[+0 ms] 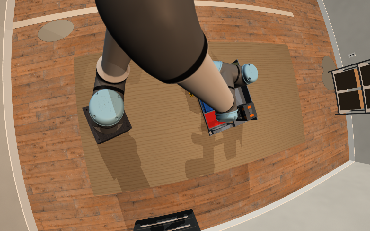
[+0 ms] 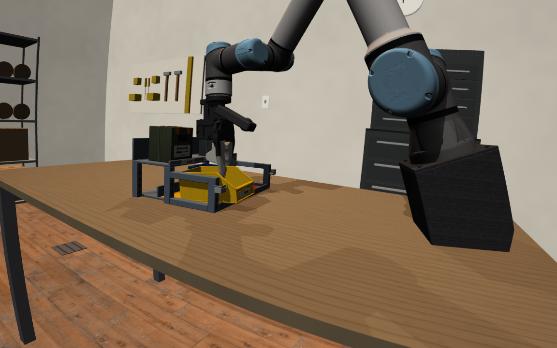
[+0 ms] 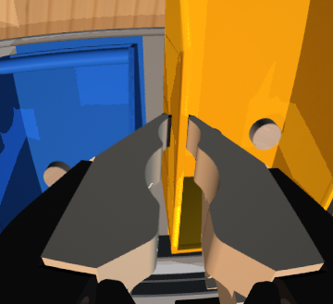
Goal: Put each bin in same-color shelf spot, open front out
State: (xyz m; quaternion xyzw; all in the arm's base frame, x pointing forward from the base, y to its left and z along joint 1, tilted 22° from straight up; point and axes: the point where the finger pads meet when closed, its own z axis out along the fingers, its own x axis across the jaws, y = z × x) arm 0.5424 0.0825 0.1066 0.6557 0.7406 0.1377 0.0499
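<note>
My gripper is shut on the near-vertical side wall of the yellow bin, pointing down. The yellow bin is in the end bay of the low grey shelf; its labelled front juts out over the shelf's front edge. A bit of it shows in the overhead view. The blue bin is beside it in the shelf. A red surface lies beyond the blue bin; bin or mark, I cannot tell. A round pale spot shows in each bin; loose parts cannot be made out.
The shelf's upper board bears a dark green toolbox and a dark box with orange latches, close behind my gripper. A grey end frame stands beside the yellow bin. My arm hides much of the shelf in the overhead view.
</note>
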